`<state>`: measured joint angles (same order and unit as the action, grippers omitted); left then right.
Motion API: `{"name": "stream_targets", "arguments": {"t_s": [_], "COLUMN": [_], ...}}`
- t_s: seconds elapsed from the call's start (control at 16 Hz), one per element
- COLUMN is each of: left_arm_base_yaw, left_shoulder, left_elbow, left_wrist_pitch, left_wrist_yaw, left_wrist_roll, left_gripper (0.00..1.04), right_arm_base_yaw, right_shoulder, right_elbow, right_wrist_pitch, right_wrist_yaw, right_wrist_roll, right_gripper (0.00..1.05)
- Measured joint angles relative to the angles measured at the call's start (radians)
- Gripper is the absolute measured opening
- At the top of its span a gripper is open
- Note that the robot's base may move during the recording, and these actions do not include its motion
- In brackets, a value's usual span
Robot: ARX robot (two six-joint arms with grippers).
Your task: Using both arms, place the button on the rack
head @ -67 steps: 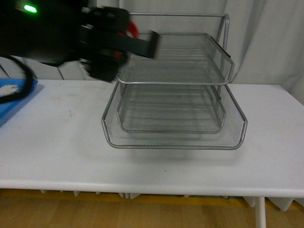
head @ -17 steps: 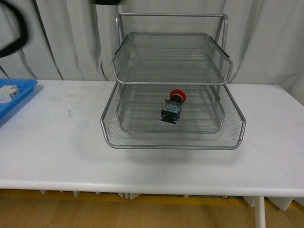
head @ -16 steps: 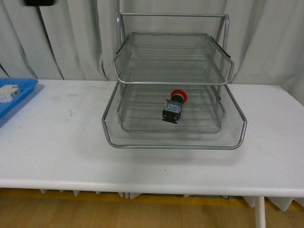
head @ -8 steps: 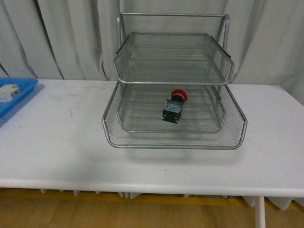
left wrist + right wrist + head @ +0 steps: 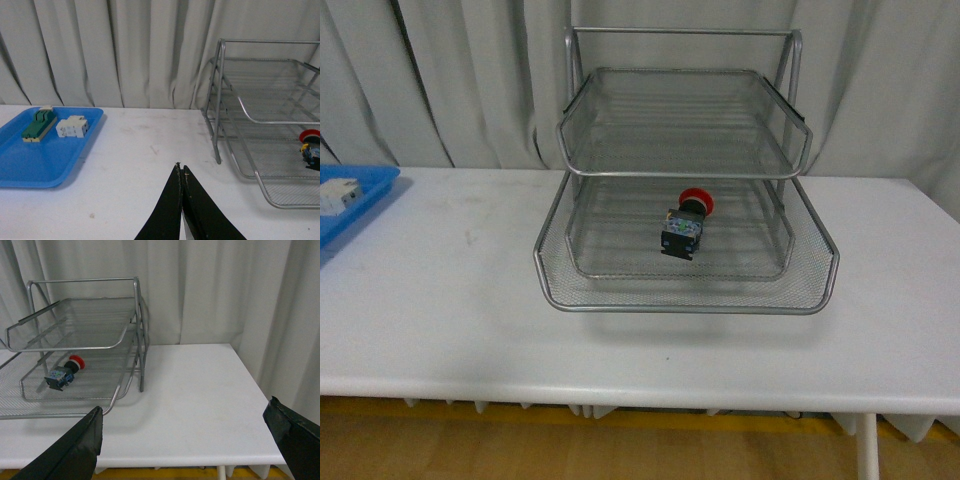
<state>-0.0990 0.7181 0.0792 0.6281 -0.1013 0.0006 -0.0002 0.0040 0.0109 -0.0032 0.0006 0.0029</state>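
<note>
The button (image 5: pixel 684 225) lies on its side on the bottom shelf of the silver wire-mesh rack (image 5: pixel 800 300), red cap toward the back. It also shows in the right wrist view as the button (image 5: pixel 63 373) and at the edge of the left wrist view as the button (image 5: pixel 311 148). Neither arm appears in the front view. My left gripper (image 5: pixel 181 170) is shut with nothing in it, hovering over the table to the left of the rack (image 5: pixel 218 100). My right gripper (image 5: pixel 186 415) stands wide open and empty, off to the right of the rack (image 5: pixel 140 335).
A blue plastic tray (image 5: pixel 30 165) sits at the table's far left, holding a green-and-cream switch block (image 5: pixel 38 125) and a white breaker block (image 5: pixel 72 126). Grey curtains hang behind the white table (image 5: pixel 430 300). The table's right end (image 5: pixel 260 390) is near my right gripper.
Earlier the left arm held the button up beside the rack's top tier. The button now rests on the bottom shelf and both arms have left the front view; the last second shows only the left arm moving.
</note>
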Motion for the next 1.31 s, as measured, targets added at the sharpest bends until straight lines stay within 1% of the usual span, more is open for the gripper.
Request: {"name": "stream_targets", "arguments": {"t_s": [0.06,0.12,0.19,0.25,0.75,1.31], "left_arm_base_yaw": [0.009,0.079,0.107,0.103,0.097,0.097], "left_shoulder": [-0.030,-0.076,-0.107,-0.115,-0.341,-0.514], "left_elbow": [-0.009,-0.022,-0.029,-0.058,-0.070,-0.070], "left_wrist_pitch": [-0.021,-0.053,-0.080,-0.020,-0.254,-0.426], "left_wrist_yaw": [0.015,0.086,0.083,0.096,0.101,0.101], "left_wrist_roll": [0.000,0.000,0.000,0.000,0.000,0.000], "left_gripper": [0.02,0.02,0.02,0.02,0.02,0.02], "right_arm_base_yaw": [0.000,0.000,0.000,0.000,0.000,0.000], "right_shoulder": [0.000,0.000,0.000,0.000,0.000,0.000], "right_elbow": [0.000,0.000,0.000,0.000,0.000,0.000], "right_wrist_pitch": [0.000,0.000,0.000,-0.001,0.000,0.000], "right_wrist_yaw": [0.000,0.000,0.000,0.000,0.000,0.000], "right_wrist_roll": [0.000,0.000,0.000,0.000,0.000,0.000], "right_gripper": [0.98,0.98,0.98,0.98,0.98,0.98]}}
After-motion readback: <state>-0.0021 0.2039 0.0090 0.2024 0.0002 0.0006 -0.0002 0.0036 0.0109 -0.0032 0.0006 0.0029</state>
